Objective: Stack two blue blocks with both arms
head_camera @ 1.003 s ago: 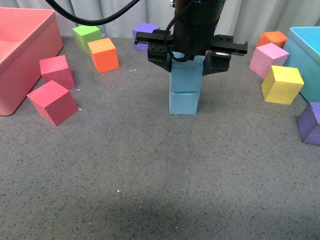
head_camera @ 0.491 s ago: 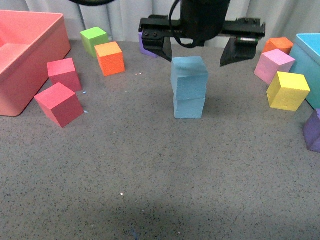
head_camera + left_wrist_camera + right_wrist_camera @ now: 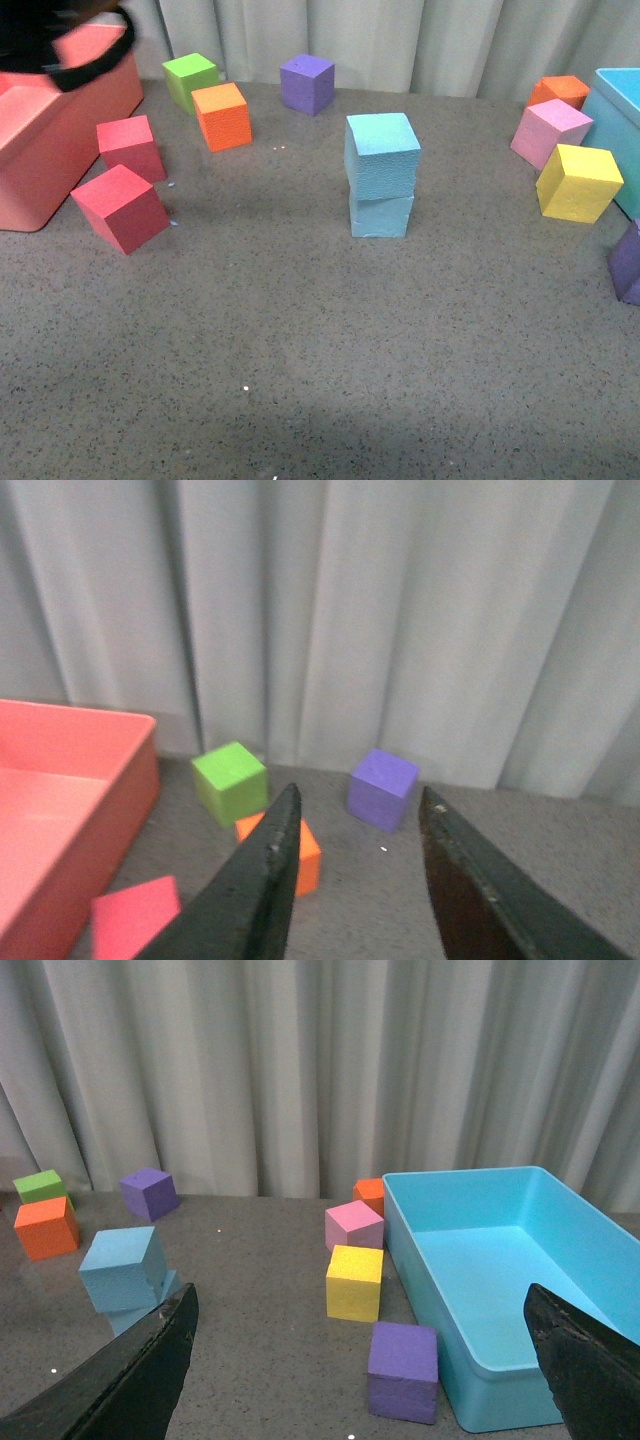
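The two blue blocks stand stacked in the middle of the grey table. The upper blue block (image 3: 382,155) sits slightly twisted on the lower blue block (image 3: 380,216), and nothing touches them. The right wrist view shows the same stack (image 3: 122,1267) off to one side. My left gripper (image 3: 360,795) is open and empty above the table, facing the curtain and a purple cube (image 3: 381,787). My right gripper (image 3: 360,1295) is wide open and empty, well away from the stack. In the front view only a blurred black piece of arm (image 3: 70,45) shows at the upper left.
A red bin (image 3: 40,150) stands at the left and a teal bin (image 3: 500,1260) at the right. Green (image 3: 190,78), orange (image 3: 222,115) and two red cubes (image 3: 120,207) lie left. Pink (image 3: 550,132), yellow (image 3: 578,182), orange and purple (image 3: 628,262) cubes lie right.
The open gripper that hung over the stack has lifted away and left the front view. The stack stands alone. A blurred arm now shows at the upper left.
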You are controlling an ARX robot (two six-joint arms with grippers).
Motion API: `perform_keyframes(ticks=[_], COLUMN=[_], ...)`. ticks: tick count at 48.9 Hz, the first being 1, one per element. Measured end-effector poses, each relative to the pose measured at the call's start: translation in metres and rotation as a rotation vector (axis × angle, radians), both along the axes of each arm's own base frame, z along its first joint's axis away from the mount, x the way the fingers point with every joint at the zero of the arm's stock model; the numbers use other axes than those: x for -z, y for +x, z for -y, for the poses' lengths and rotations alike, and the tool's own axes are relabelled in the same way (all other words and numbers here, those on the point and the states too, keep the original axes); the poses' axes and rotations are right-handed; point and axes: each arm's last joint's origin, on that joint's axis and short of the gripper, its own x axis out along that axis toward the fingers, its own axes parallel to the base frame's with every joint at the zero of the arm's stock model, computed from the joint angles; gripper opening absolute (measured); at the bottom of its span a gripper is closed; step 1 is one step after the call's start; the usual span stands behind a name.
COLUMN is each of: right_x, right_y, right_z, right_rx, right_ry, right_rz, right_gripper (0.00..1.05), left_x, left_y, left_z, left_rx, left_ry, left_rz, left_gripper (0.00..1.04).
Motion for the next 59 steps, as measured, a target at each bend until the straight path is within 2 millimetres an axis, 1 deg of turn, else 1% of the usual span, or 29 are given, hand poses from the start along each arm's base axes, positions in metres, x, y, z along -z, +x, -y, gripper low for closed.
perform_keyframes(ticks=[3, 5, 7, 8, 11, 14, 16, 21, 34, 45, 49, 53, 59], right_x=[0.000, 0.000, 0.000, 0.000, 0.000, 0.000, 0.000, 0.000, 0.000, 0.000, 0.000, 0.000, 0.000], right_y=[0.000, 0.000, 0.000, 0.000, 0.000, 0.000, 0.000, 0.000, 0.000, 0.000, 0.000, 0.000, 0.000], right_z=[0.000, 0.000, 0.000, 0.000, 0.000, 0.000, 0.000, 0.000, 0.000, 0.000, 0.000, 0.000, 0.000], right_rx=[-0.002, -0.003, -0.002, -0.002, -0.002, -0.002, -0.002, -0.002, -0.002, -0.002, -0.002, -0.002, -0.002], right_ry=[0.000, 0.000, 0.000, 0.000, 0.000, 0.000, 0.000, 0.000, 0.000, 0.000, 0.000, 0.000, 0.000], right_rz=[0.000, 0.000, 0.000, 0.000, 0.000, 0.000, 0.000, 0.000, 0.000, 0.000, 0.000, 0.000, 0.000], right_gripper=[0.95, 0.95, 0.95, 0.95, 0.95, 0.95, 0.95, 0.95, 0.95, 0.95, 0.95, 0.95, 0.95], left_x=[0.002, 0.008, 0.014, 0.016, 0.021, 0.022, 0.024, 0.033, 0.032, 0.031, 0.031, 0.030, 0.030], left_y=[-0.023, -0.041, -0.053, -0.057, -0.074, -0.089, -0.096, -0.117, -0.152, -0.169, -0.174, -0.179, -0.186], left_z=[-0.025, -0.040, -0.050, -0.053, -0.067, -0.078, -0.084, -0.099, -0.117, -0.124, -0.131, -0.135, -0.136], left_rx=[-0.006, -0.007, -0.001, 0.003, 0.011, 0.014, 0.011, 0.002, 0.005, -0.001, 0.022, 0.002, 0.001], left_ry=[0.004, 0.014, 0.024, 0.025, 0.035, 0.037, 0.032, 0.039, 0.038, 0.037, 0.037, 0.037, 0.037], left_rz=[0.019, 0.003, -0.015, -0.021, -0.036, -0.031, -0.008, -0.037, -0.032, -0.031, -0.032, -0.028, -0.027], left_gripper=[0.26, 0.15, 0.06, 0.03, 0.04, 0.04, 0.04, 0.04, 0.04, 0.04, 0.04, 0.04, 0.04])
